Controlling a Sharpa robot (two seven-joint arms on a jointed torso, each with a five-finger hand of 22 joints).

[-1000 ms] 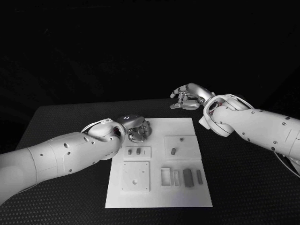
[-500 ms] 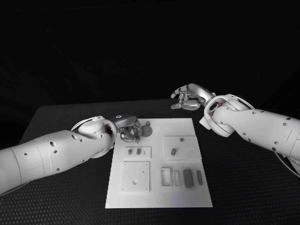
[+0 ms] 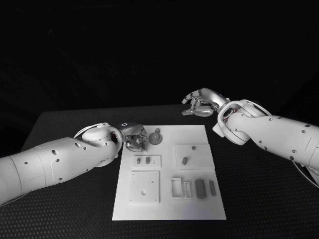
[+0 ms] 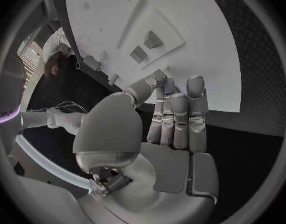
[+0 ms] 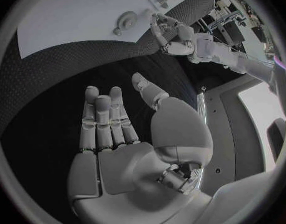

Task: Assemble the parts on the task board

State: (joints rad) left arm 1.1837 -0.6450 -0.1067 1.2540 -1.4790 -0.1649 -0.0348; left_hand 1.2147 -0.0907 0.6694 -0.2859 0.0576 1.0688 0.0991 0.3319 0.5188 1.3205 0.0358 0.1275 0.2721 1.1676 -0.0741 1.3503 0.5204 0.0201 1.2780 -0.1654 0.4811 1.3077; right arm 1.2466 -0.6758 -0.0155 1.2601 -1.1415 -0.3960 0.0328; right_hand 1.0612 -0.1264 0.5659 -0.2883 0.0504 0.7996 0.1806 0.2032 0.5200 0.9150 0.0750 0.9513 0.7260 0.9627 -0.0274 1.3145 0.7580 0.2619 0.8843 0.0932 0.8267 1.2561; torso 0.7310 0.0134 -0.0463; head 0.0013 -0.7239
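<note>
Left hand hangs at the far left corner of the white task board in the head view, fingers curled inward, beside a small round part lying on the board. Whether it touches that part cannot be told from here. The right hand floats beyond the board's far right corner, over the black table, loosely spread and holding nothing. Other small parts lie in the board's shallow trays: a pair in a left tray, one oval in a right tray, and bars near the front edge.

From the left wrist, the left hand shows its fingers side by side and pressed together, a small part gripped between thumb and finger, tips just over the board's edge.

From the right wrist, the right hand is spread and empty above the table, with the board well apart and the round part lying on it.

My reading is that a small part is already in the left hand, and the step is to carry and place it. That calls for keeping the left fingers closed and coming down squarely where the piece goes. Open table lies on both sides of the board, so there is room, though the round part sits close to the board's far edge.
</note>
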